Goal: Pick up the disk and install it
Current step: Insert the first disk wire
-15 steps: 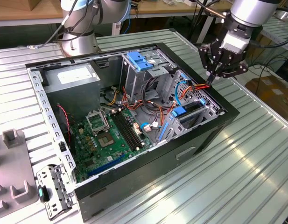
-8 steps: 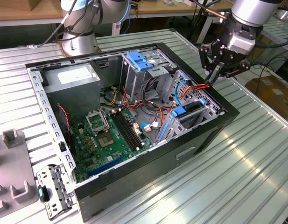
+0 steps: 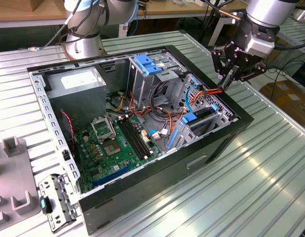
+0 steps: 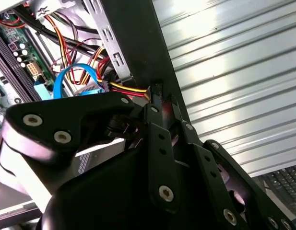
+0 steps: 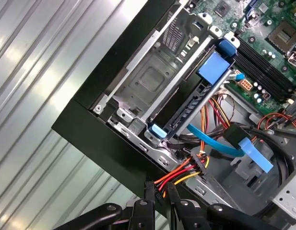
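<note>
Exterior view: disk [image 3: 196,118] inside computer case [image 3: 242,120], near tool [image 3: 224,86].

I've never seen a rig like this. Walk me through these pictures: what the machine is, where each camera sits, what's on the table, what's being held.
The machine is one robot arm ending in a black gripper. The exterior view comes from a camera standing off the arm; both wrist views come from cameras riding near its wrist. On the ribbed metal table lies an open computer case, its green motherboard and wiring exposed. The gripper hangs at the case's edge, gripping red, yellow and orange cables.
</note>
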You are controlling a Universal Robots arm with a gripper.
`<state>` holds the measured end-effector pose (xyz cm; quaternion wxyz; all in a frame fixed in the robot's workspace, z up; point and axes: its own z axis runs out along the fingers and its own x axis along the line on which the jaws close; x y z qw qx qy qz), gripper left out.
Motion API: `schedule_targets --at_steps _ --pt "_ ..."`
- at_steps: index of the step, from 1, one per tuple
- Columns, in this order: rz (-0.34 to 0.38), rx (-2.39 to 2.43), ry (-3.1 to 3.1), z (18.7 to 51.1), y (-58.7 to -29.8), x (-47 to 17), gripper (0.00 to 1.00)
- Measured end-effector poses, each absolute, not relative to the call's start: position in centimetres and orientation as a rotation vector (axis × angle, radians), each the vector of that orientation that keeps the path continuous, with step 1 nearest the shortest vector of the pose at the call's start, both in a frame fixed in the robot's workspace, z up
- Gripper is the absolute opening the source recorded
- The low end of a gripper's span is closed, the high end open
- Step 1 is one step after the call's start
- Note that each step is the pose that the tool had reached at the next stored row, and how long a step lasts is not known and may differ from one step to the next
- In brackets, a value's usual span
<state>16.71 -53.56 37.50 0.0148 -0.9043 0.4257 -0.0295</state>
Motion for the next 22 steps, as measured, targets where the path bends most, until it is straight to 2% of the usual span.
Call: schedule_targets --at_steps 22 --pt "-0.098 -3.019 0.74 37.28 -53.59 16.85 0.24"
